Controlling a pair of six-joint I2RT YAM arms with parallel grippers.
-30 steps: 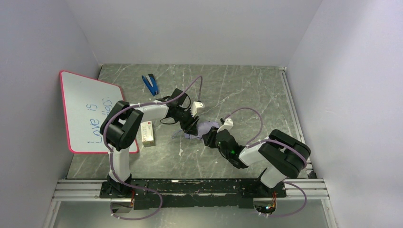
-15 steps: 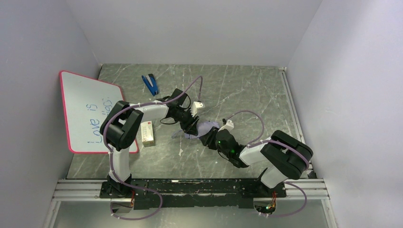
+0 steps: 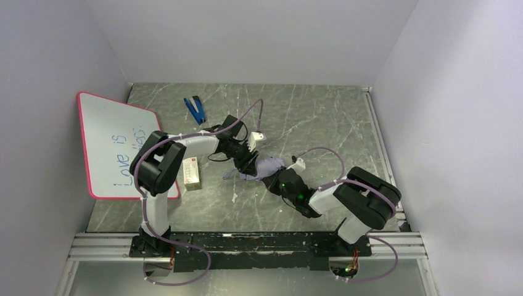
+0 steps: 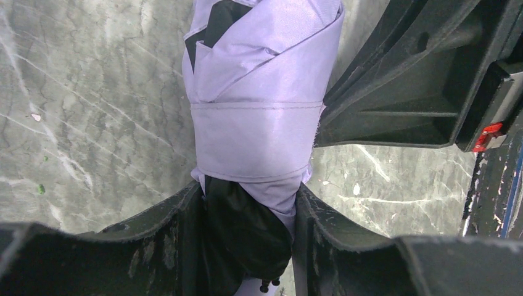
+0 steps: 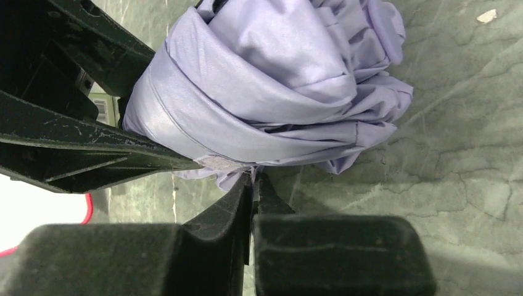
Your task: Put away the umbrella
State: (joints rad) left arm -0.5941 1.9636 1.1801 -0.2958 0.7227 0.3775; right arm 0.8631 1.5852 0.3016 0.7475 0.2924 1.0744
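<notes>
Ana: What was closest to the arm bases?

Ben: The right gripper (image 5: 253,179). Its two black fingers were pressed tight together. They looked to be pinching the tip of the long pale fabric strap (image 5: 185,132).

Ana: And the umbrella?

Ben: The small folded umbrella of pale purple cloth (image 3: 266,165) lay just past those fingers, in the middle of the grey stone-look table (image 3: 321,117). It sat between the two grippers and touched both.

Ana: Which way did it point?

Ben: Its long way ran left to right across the table. The right gripper met it from the near side. The left gripper (image 4: 250,197) was at the left end, so the roll pointed straight away from it.

Ana: Was the left one holding it?

Ben: Yes. Its fingers were closed in on the roll, one on each side. The strap went around the roll just past them.

Ana: So what mattered for the next move?

Ben: I think the strap tip had to go snug around the roll, with the left gripper holding the roll steady.

Ana: Anything farther off?

Ben: A small white box (image 3: 191,172) and a pink-edged whiteboard (image 3: 117,145) to the left, and a blue stapler (image 3: 195,109) farthest back.
</notes>
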